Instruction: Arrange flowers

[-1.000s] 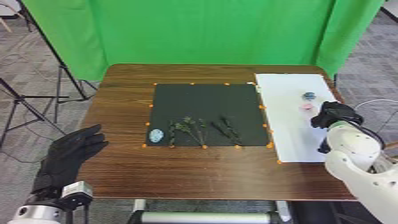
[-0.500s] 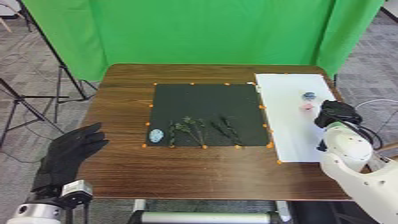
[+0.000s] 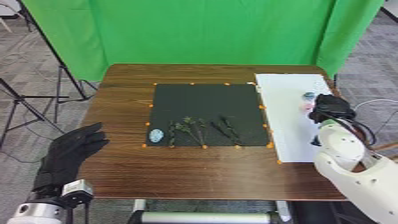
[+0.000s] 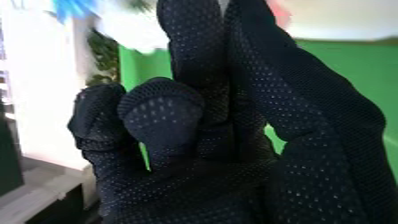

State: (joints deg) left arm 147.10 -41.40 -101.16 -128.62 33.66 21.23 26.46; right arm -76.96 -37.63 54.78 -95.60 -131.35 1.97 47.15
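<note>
In the head view, my right hand (image 3: 330, 106) is over the right side of the white paper (image 3: 289, 135), close beside a pink flower (image 3: 307, 106) and just below a blue flower (image 3: 308, 95). My left hand (image 3: 64, 155) rests open at the table's left edge. Green sprigs (image 3: 188, 127) and darker stems (image 3: 229, 129) lie on the black mat (image 3: 200, 102). In the right wrist view, my right hand (image 4: 213, 170) has some fingers straight and others bent, nothing visibly gripped; past it show a blue flower (image 4: 73, 7), a white flower (image 4: 131, 29) and green leaves (image 4: 104, 55).
A light-blue patterned oval (image 3: 156, 135) lies at the mat's lower left corner. Small orange markers line the mat on the brown table (image 3: 195, 175). Behind the table hangs a green curtain (image 3: 213, 35), and dark stand legs rise at the left.
My right hand has moved farther up the paper and slightly left, nearer the pink and blue flowers. My left hand and the things on the mat have kept their places.
</note>
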